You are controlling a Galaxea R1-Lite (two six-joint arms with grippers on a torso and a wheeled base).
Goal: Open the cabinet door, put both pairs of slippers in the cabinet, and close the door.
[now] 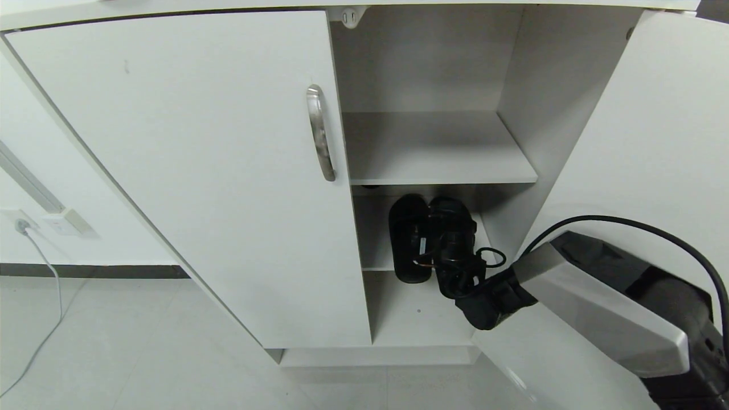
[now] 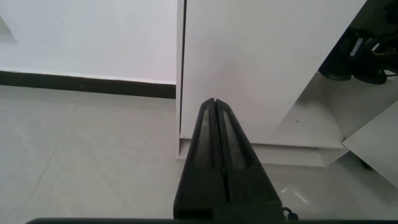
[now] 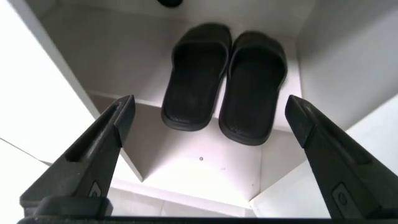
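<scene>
Head: slippers (image 1: 431,236) paired on the lower shelf (image 1: 373,250), centre frame; right gripper (image 1: 464,285) partly covering the right one.
Left wrist: left gripper (image 2: 214,109) fingers pressed together, empty, low centre.
Right wrist: fingers (image 3: 102,140) wide apart, empty; slippers upper centre, beyond the gap.

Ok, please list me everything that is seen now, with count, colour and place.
cabinet: one, white, standing on the floor
closed door: one, white, cabinet's left side
handle: one, silver, on the closed door
open door: one, white, right side
slippers: one pair, black, lower shelf, overhanging its front edge
socket: one, white, wall at left
right gripper: black, open, before the slippers
left gripper: black, shut, low, facing the cabinet
</scene>
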